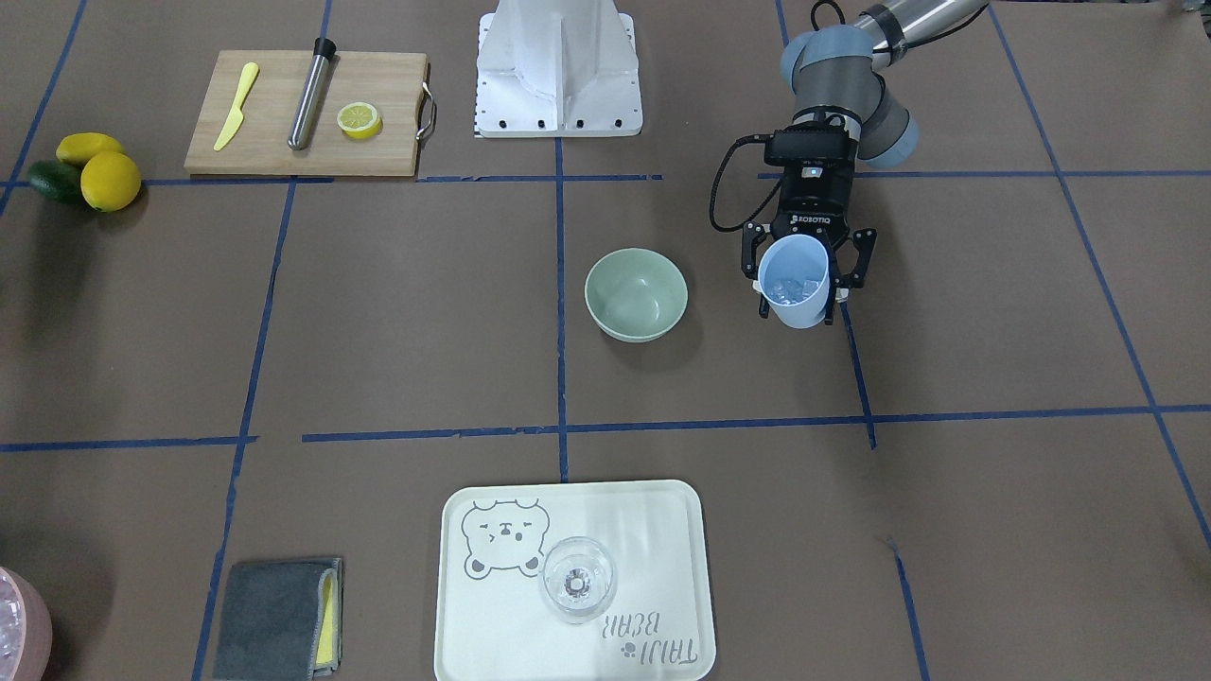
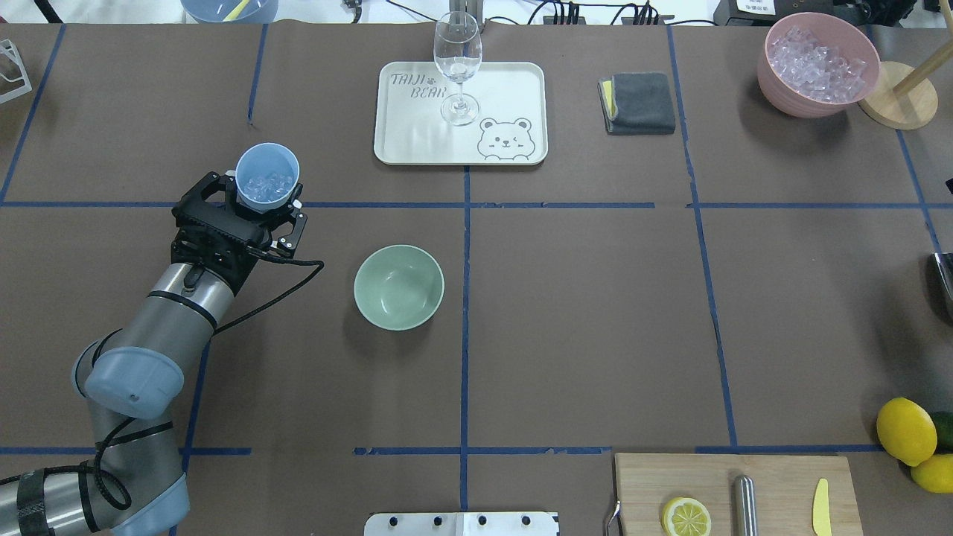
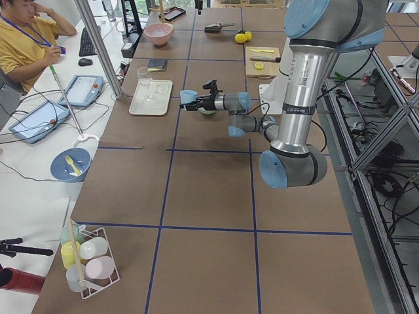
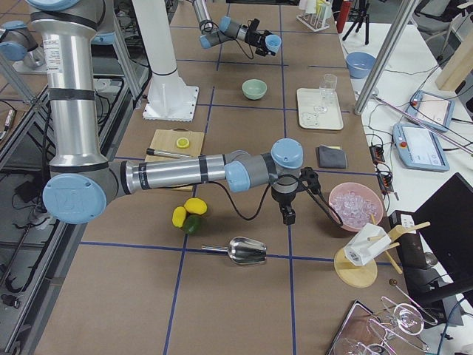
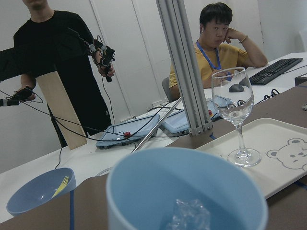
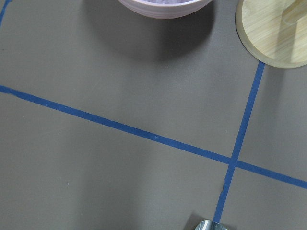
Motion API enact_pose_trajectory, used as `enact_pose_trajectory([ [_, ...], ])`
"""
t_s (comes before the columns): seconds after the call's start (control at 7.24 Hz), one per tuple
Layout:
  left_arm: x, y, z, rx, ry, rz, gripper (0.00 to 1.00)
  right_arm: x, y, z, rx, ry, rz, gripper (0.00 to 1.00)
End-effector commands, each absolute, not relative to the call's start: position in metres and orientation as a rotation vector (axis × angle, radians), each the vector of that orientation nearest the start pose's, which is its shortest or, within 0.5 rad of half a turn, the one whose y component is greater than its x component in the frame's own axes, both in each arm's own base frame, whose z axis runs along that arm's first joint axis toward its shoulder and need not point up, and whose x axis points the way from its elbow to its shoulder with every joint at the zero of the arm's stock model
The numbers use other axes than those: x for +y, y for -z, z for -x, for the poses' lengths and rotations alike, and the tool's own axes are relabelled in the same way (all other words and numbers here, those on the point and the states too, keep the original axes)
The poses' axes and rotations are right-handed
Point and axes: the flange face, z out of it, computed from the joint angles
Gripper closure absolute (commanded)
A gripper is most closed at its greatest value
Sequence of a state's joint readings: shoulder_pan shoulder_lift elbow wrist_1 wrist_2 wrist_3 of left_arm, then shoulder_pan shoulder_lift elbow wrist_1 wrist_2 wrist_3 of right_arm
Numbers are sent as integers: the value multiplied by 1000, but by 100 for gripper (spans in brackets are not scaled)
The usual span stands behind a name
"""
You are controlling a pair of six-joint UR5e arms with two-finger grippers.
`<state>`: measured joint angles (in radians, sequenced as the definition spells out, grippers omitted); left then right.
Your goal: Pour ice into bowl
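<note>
Glassy ice [image 2: 262, 186] in blue cup [image 2: 268, 158], left hand [image 2: 262, 199] clamped round it; sage bowl [image 2: 398, 286] nearby.

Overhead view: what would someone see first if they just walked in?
The left gripper holding a light blue cup of ice stands out, at the view's left. Just beside it, apart, sits the empty green bowl. Far right at the back, a pink bowl is heaped with more ice.

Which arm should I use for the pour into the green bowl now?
Left. Its pincer grips the light blue plastic cup of clear ice cubes, upright, close beside the pale sage-green round bowl. The right arm is far off by the pink ice-filled bowl.
</note>
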<state>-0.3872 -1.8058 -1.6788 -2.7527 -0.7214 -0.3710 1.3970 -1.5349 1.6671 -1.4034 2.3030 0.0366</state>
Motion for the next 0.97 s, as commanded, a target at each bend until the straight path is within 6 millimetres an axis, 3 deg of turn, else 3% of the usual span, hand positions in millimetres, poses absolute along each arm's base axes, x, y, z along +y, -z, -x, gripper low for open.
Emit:
enact_pose_trajectory([
  [0.0, -398, -340, -418, 304, -100, -1517, 100, -525, -578, 24, -754, 235, -206, 0],
  [0.41, -383, -332, -428, 149, -195, -1553, 100, -523, -581, 24, -754, 230, -199, 0],
  [0.83, -347, -316, -460, 31, -299, -1579, 100, -519, -585, 23, -753, 229, -192, 0],
])
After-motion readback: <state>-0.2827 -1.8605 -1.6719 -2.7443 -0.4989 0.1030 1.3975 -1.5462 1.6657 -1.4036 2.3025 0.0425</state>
